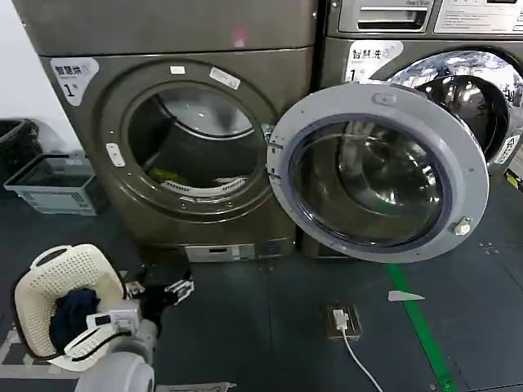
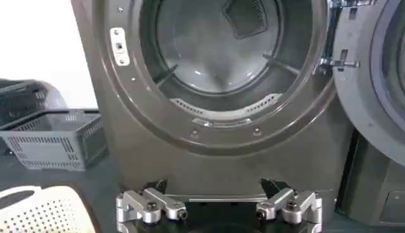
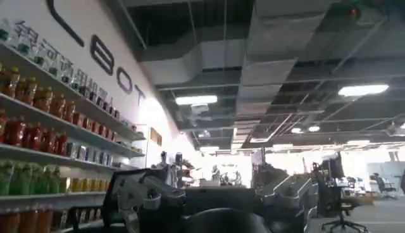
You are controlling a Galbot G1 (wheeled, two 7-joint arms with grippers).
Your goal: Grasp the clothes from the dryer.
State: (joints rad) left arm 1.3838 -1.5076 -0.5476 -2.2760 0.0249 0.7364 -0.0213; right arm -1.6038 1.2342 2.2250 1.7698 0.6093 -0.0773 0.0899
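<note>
Yellow-green clothes [image 1: 169, 175] low in the drum of the dryer [image 1: 106, 106], just behind the porthole lip, glass door [image 1: 380, 171] swung wide. Left gripper [image 1: 155, 292] down near the floor before the machine, well below the clothes, fingers [image 2: 152, 204] spread and empty, beside a white laundry basket [image 1: 57, 273].

Left pincer [image 2: 218, 210], fingers spread, faces the dryer [image 2: 215, 142] drum's mouth.

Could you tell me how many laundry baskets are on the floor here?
3: a cream perforated plastic basket beside the left gripper, a grey slatted plastic basket left of the brown-grey dryer, and a darker basket behind the grey one.
</note>
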